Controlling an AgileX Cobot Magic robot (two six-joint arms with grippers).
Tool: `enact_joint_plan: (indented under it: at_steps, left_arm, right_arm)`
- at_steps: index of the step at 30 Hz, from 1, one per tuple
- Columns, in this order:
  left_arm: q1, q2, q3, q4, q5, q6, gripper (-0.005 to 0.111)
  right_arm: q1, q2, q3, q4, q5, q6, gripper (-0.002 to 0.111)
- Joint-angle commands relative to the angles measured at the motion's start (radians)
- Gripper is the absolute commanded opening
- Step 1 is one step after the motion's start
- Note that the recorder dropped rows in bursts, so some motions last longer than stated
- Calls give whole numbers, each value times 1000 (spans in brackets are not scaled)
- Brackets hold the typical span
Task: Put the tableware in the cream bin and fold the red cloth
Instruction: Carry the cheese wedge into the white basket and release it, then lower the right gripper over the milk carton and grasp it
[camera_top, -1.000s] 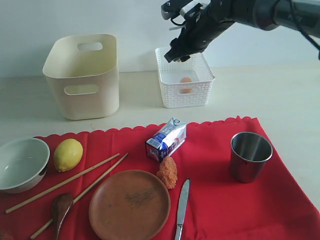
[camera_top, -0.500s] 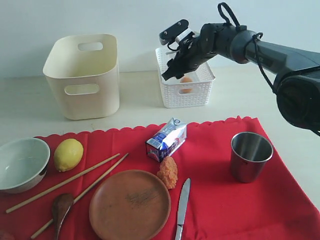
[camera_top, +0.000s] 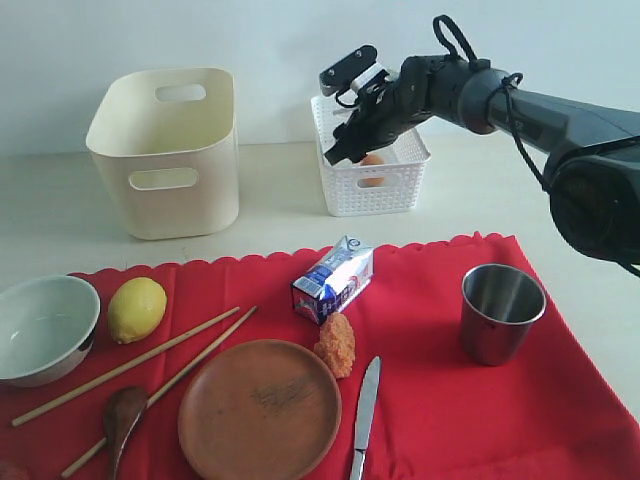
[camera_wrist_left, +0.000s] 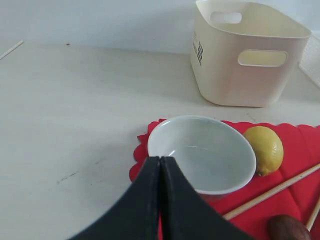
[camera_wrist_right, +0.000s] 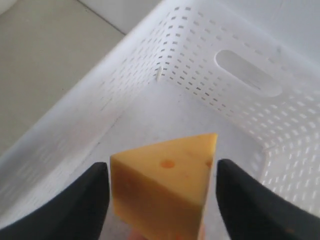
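The tableware lies on the red cloth (camera_top: 450, 400): white bowl (camera_top: 40, 325), two chopsticks (camera_top: 130, 365), wooden spoon (camera_top: 122, 415), brown plate (camera_top: 260, 408), steel knife (camera_top: 365, 405) and steel cup (camera_top: 500, 310). The cream bin (camera_top: 170, 150) stands behind, at the left. My left gripper (camera_wrist_left: 160, 159) is shut and empty, held well above the table, short of the bowl (camera_wrist_left: 205, 150). My right gripper (camera_top: 340, 150) reaches into the white lattice basket (camera_top: 375, 170). It stands open (camera_wrist_right: 162, 175) around a yellow cheese wedge (camera_wrist_right: 165, 185), with a small gap at each finger.
A lemon (camera_top: 136, 308) sits beside the bowl. A milk carton (camera_top: 333, 280) and an orange lumpy piece (camera_top: 336, 345) lie mid-cloth. An orange-tan egg (camera_top: 372, 162) rests in the lattice basket. Bare table runs between the cloth and the bins.
My right gripper has come down from above the lattice basket into its mouth, carrying the cheese, and its jaws have widened slightly. The left gripper has stayed shut.
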Motion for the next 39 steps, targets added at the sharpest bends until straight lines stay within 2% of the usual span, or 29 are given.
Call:
enact_joint_plan:
  at_steps: [1,3,5,13,22,28,39]
  left_arm:
    - [0,4,-5,5,-10,-1,0]
    - [0,4,-5,5,-10,-1,0]
    - [0,4,-5,5,-10,-1,0]
    - [0,4,-5,5,-10,-1,0]
    - [0,4,-5,5,-10,-1,0]
    - [0,4,-5,5,-10,-1,0]
    - [0,4,-5,5,-10,-1,0]
  right_arm:
    - [-5,-31,-12,-6,-13,14,87]
    - [-5,-47,-12,-6,3,22,94]
    - [-5,-72,-12,-26,35,50,96]
    - [-5,-220,-12,-36,348,101,96]
    - [-5,-325,-12,128,689,101,96]
    - [29,-378,59,182,689,149,96]
    - [168,-518,414,159,667,205,96]
